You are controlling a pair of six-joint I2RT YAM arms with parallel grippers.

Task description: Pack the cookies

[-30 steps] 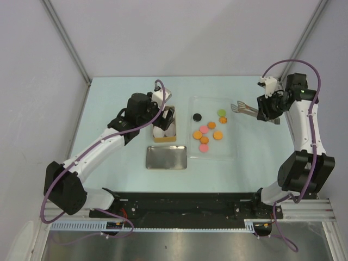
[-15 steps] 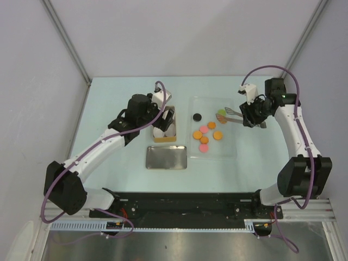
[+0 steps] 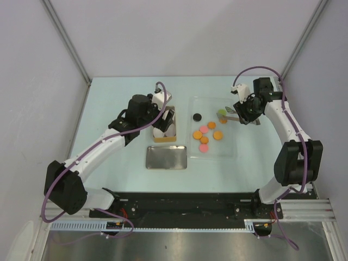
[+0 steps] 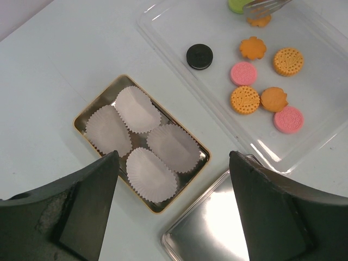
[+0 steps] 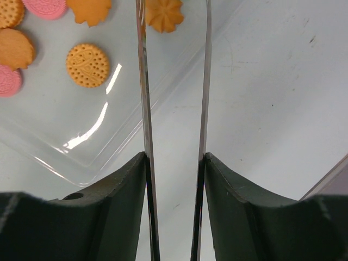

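The right jaws are clamped on the tongs (image 5: pixel 143 81), 1 finger (image 5: pixel 109 217) pressing each blade from outside. The 2 blades run on with a gap between them, so the tongs are not yet squeezed closed. Straight ahead along the blades, at their tips, a flower-shaped orange cookie (image 5: pixel 163 13) sits in that gap — whether it touches a blade I cannot tell. Seen from above, the tongs lie right-to-left, tips over the far right part of the tray (image 3: pixel 228 148), just beside the green cookie (image 3: pixel 221 112). The other cookies (image 3: pixel 217 135) lie nearer and further left in the tray. Left of the tray, the left jaws hang wide open and empty above the box (image 3: pixel 165 140) of 4 paper cups (image 4: pixel 136 109). The right jaws are the nearer pair — I judge a squeeze comes next, then a carry left.
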